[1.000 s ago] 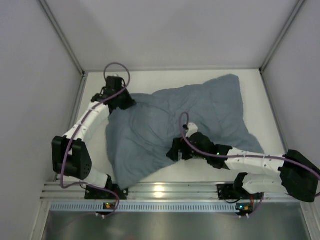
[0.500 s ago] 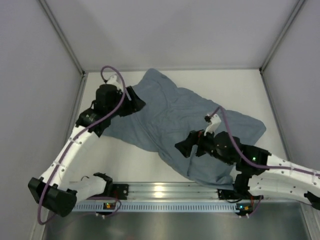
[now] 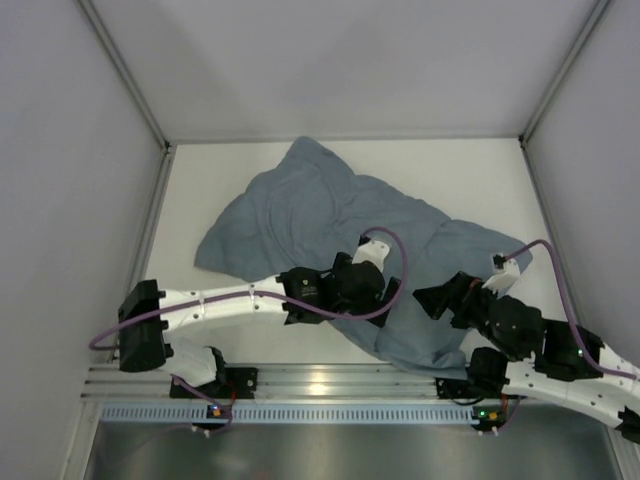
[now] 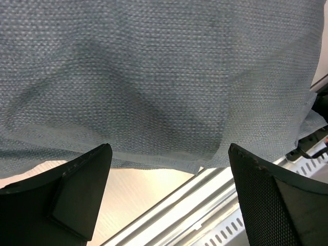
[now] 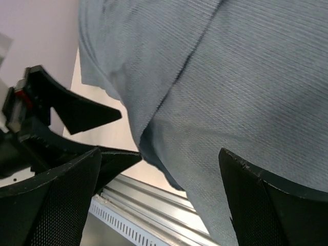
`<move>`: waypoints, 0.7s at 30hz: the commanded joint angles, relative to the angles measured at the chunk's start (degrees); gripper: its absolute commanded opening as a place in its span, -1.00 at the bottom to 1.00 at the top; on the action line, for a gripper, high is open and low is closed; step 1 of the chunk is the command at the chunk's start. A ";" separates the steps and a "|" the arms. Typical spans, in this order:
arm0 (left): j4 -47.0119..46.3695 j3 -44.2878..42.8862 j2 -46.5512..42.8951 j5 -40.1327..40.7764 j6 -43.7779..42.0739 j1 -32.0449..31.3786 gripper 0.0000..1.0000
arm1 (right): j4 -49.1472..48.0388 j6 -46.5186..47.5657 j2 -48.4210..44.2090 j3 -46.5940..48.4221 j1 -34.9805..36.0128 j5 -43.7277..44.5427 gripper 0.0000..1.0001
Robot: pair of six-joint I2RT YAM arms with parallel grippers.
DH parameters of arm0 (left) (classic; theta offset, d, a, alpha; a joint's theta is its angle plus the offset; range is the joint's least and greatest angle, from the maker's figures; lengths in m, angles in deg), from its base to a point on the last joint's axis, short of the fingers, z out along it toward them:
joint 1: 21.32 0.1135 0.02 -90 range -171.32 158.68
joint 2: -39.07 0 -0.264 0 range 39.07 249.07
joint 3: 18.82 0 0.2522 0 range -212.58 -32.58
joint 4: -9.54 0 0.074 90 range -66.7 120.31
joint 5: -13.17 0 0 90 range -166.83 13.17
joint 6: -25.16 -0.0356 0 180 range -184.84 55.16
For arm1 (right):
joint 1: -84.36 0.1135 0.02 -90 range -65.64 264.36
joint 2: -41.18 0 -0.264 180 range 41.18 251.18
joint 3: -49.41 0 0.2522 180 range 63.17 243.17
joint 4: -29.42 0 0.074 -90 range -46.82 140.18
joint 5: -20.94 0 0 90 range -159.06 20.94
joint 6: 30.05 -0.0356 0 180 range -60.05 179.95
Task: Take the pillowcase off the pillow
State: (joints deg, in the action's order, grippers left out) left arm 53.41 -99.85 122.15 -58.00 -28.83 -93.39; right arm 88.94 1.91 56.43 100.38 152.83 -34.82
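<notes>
The left gripper [image 4: 169, 154] has its jaws spread wide with nothing caught between them. Just ahead of its fingertips, the near hem of the pillowcase [image 4: 164, 77] runs across the gap, and plain grey-blue weave fills everything beyond it. Below the hem, between the two fingers, a strip of the pale table [image 4: 138, 189] shows, and nearer than that the slotted metal rail [image 4: 205, 205]. The right gripper [image 5: 160, 156] also stands wide open and clamps nothing. The cloth hangs straight ahead of its fingers, and a crease or seam runs down the cloth toward the gap. To the left of these jaws, the black pointed fingers [image 5: 77, 110] of the left gripper stand open above the cloth, near its lower edge. From the top camera, the two grippers are close together and point at each other along the near edge of the pillowcase [image 3: 330, 215]. The left gripper [image 3: 385, 290] is at the cloth's hem and the right gripper [image 3: 430, 298] is just to its right. From both grippers the rumpled cloth spreads away toward the far wall and to the left over the table [image 3: 190, 190]. Only its plain side shows. No white of the pillow can be made out, so I cannot tell whether it lies inside.
</notes>
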 commanded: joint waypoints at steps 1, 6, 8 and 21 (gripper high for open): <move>-2.16 -4.28 1.62 9.55 -2.43 -2.80 0.98 | 10.81 -6.63 -1.71 2.33 0.35 4.16 0.83; -2.07 -5.95 6.11 13.07 -1.56 -3.78 0.98 | 13.66 -8.67 -1.27 3.04 0.44 5.40 0.83; -1.98 -6.82 7.52 16.39 -2.43 -3.69 0.98 | 13.66 -8.58 -0.66 3.30 0.44 5.75 0.83; 3.46 -9.29 1.83 20.02 -6.30 8.34 -0.85 | 17.24 -14.80 6.54 2.87 0.44 8.82 0.82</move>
State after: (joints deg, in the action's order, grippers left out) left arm 55.27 -107.17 130.64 -42.15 -33.18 -88.15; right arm 101.61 -7.97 59.86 101.91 152.83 -29.42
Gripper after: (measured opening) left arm 0.060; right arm 0.914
